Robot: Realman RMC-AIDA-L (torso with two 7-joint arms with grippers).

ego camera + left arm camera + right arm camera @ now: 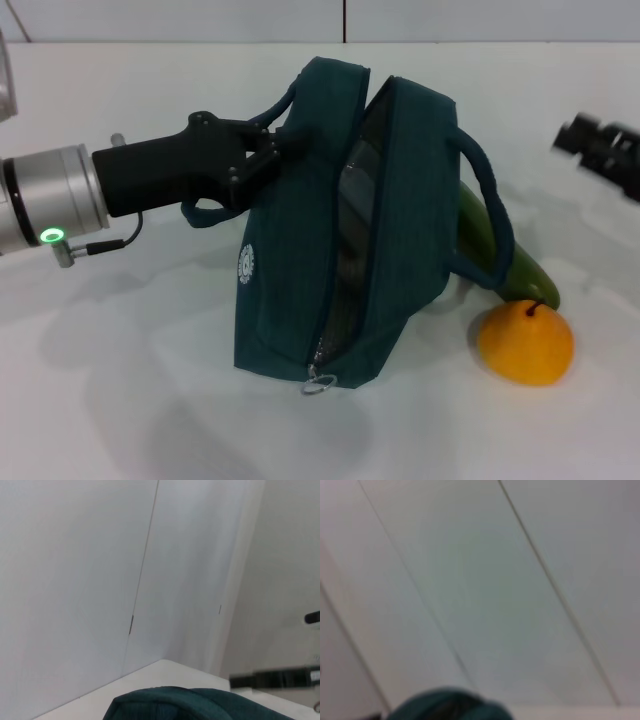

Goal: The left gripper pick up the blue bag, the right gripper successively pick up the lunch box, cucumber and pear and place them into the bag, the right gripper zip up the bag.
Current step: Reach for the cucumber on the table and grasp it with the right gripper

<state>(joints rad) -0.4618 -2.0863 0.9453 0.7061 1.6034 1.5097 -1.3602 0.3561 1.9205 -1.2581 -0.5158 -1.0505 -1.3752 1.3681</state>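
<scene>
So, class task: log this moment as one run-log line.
left gripper: shut on blue bag's side | bag: open | cucumber, pear: on table beside bag | right gripper: apart, far right

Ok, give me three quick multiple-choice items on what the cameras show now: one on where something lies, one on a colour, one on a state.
1. Where is the pear?
A. inside the bag
B. on the table on the robot's right of the bag, next to the cucumber's end
C. in the right gripper

2. What colour is the bag?
A. dark teal-blue
B. red
C. white

3. What state is the bag's zipper in?
A. shut all along
B. open, showing the inside
C. torn off

Answers:
1 B: the head view shows it on the table by the cucumber, which lies behind the bag.
2 A: all its fabric is teal-blue.
3 B: the mouth gapes while the left gripper has its jaws closed on the bag's side; the right gripper is off at the table's right edge.
</scene>
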